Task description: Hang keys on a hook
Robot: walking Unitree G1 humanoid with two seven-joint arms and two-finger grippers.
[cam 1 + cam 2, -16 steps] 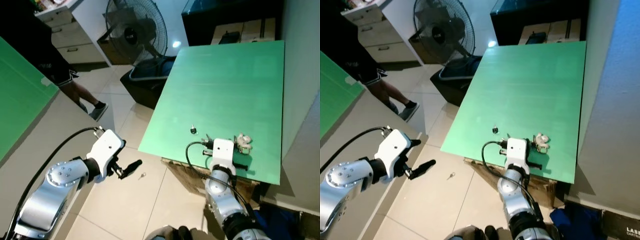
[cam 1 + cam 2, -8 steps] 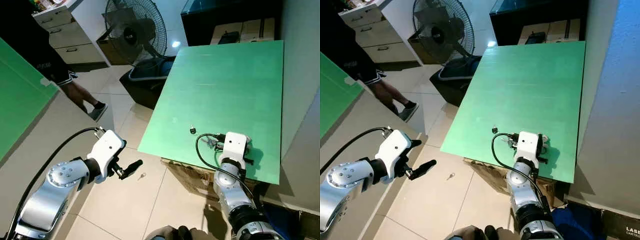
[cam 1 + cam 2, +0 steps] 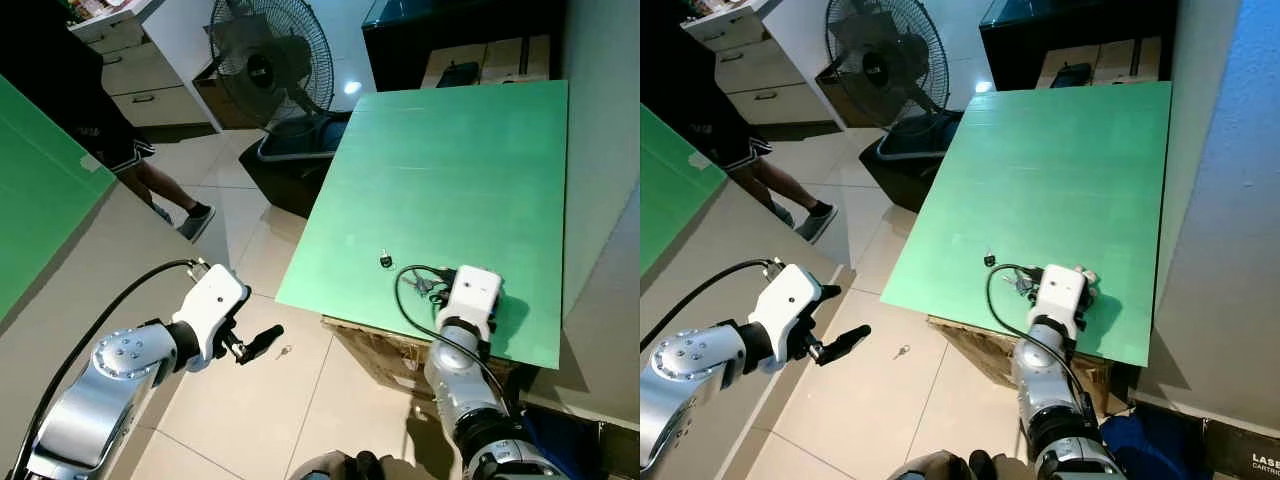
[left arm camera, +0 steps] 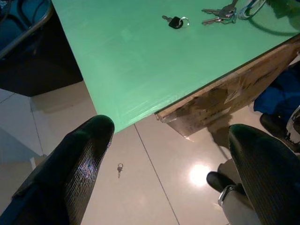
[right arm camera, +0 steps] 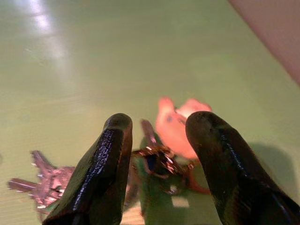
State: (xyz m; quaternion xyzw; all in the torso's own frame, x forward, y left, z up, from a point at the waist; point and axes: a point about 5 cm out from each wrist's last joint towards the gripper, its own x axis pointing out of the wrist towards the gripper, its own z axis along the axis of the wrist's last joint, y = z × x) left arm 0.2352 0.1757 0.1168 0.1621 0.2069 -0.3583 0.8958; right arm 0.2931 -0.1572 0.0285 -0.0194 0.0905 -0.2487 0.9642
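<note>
Keys (image 5: 51,185) lie on the green worktop (image 3: 470,170) near its front edge, with the right hand (image 5: 157,136) open just above their ring and pinkish charm (image 5: 178,126). Left hand (image 4: 168,159) hangs open over the tiled floor (image 4: 154,187). Farther left on the worktop sits 1 small black key (image 3: 385,261).

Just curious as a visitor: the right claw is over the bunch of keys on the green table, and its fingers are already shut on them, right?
Not quite. The right claw is over the bunch of keys on the green table, but its fingers are open, not yet shut. The right wrist view shows this.
</note>
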